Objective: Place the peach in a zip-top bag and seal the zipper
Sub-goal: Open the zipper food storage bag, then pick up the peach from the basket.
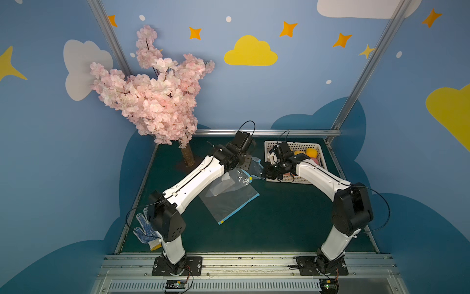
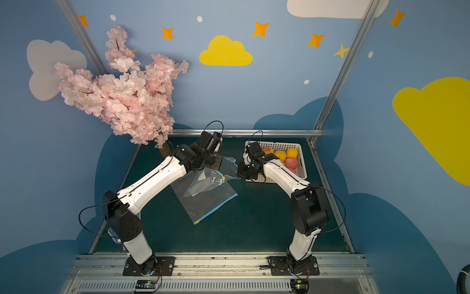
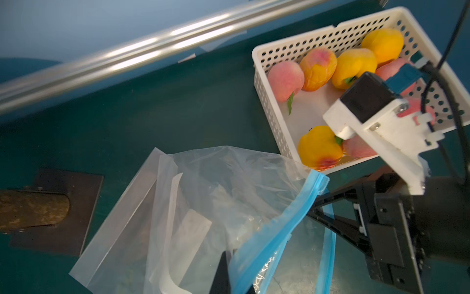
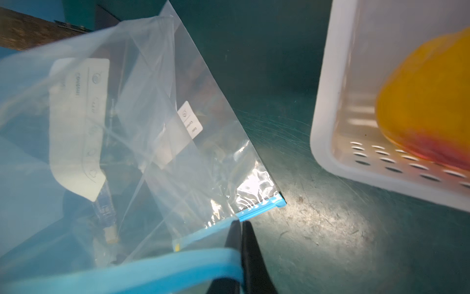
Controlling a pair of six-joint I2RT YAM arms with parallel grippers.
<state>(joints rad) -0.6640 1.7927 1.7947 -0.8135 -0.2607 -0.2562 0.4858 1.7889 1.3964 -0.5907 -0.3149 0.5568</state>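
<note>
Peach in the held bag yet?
No, in the left wrist view the held bag shows no fruit inside, and the peaches sit in the white basket.

The green tabletop (image 1: 279,216) is carrying a white basket (image 1: 300,145) far right, a flat zip-top bag (image 1: 229,203) in the middle, a tree trunk (image 1: 187,155) far left.

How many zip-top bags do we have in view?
2. The first bag hangs pinched between the left pincer and right pincer; the second bag lies flat on the table under it. No others visible.

Glossy clear plastic bag (image 3: 229,183), matt tabletop (image 4: 305,241)
</note>
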